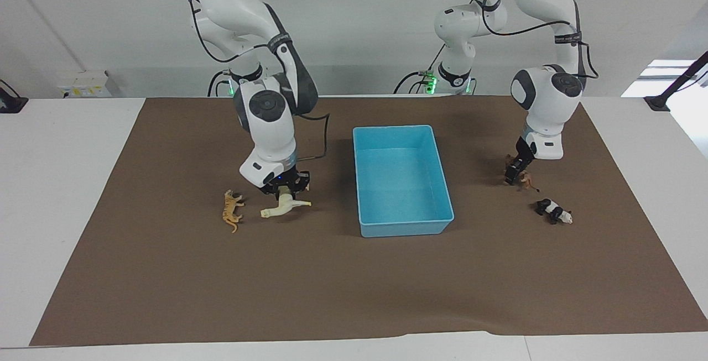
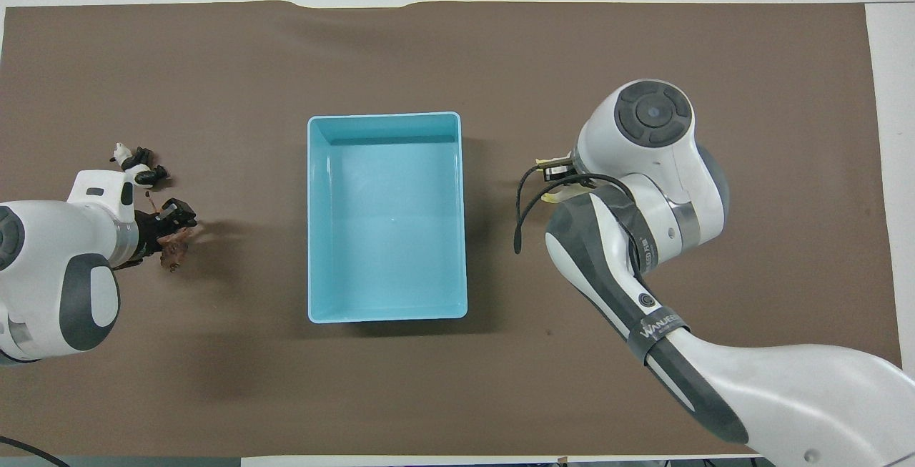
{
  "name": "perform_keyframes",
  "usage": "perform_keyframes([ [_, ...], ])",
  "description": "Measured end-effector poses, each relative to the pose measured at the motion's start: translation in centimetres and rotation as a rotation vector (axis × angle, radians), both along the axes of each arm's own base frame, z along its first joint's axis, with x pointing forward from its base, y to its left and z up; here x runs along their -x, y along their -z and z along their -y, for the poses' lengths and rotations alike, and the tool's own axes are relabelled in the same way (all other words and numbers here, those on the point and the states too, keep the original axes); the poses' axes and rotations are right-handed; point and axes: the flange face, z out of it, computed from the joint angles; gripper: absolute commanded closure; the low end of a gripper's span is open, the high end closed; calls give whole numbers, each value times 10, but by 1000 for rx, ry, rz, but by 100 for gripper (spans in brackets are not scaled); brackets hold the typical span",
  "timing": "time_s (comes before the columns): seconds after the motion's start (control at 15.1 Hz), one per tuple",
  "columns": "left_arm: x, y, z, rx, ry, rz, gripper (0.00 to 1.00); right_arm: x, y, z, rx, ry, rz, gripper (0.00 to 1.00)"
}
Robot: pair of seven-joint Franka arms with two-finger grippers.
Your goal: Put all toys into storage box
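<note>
- The blue storage box (image 1: 402,176) was seen empty at the middle of the brown mat (image 1: 166,272), with open mat all round it.
- The right gripper (image 1: 286,188) was seen down on the cream long-necked animal (image 1: 283,207), apparently clamped on its body; its long axis ran roughly toward the box.
- The tiger (image 1: 232,209) lay just beside it.
- The left gripper (image 1: 517,176) was lowered at the lion (image 1: 527,181); its grip could not be told.
- The panda (image 1: 554,211) lay near.

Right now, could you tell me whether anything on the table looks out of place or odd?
Nothing looks damaged. The orange striped plastic tiger lies on its side on the brown mat, and the light blue plastic storage box holds no toys yet.
</note>
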Motion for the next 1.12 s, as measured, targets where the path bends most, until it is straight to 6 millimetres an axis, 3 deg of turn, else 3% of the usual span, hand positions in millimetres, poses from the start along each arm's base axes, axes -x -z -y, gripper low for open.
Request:
perform_keyframes([
  [0.13,-19,-27,9,0,19,7,49,5,-59,-55,-9,30,15,100],
  [0.26,-36,-58,28,0,52,2,49,14,-76,-110,-53,84,34,100],
  [0.4,-49,-79,41,4,55,7,49,20,-65,-159,-87,114,47,100],
  [0.59,-57,-81,43,7,49,11,49,38,-7,-236,-120,164,70,100],
  [0.66,-58,-79,43,8,49,7,49,47,14,-255,-116,182,69,23],
  [0.73,-58,-79,45,13,49,7,49,54,30,-266,-108,200,66,0],
  [0.79,-60,-80,53,29,47,10,49,59,39,-272,-97,215,59,0],
  [0.92,-62,-89,84,80,32,25,49,61,39,-269,-67,238,40,0],
  [1.12,-61,-103,150,126,1,42,47,45,9,-241,-46,283,43,0],
])
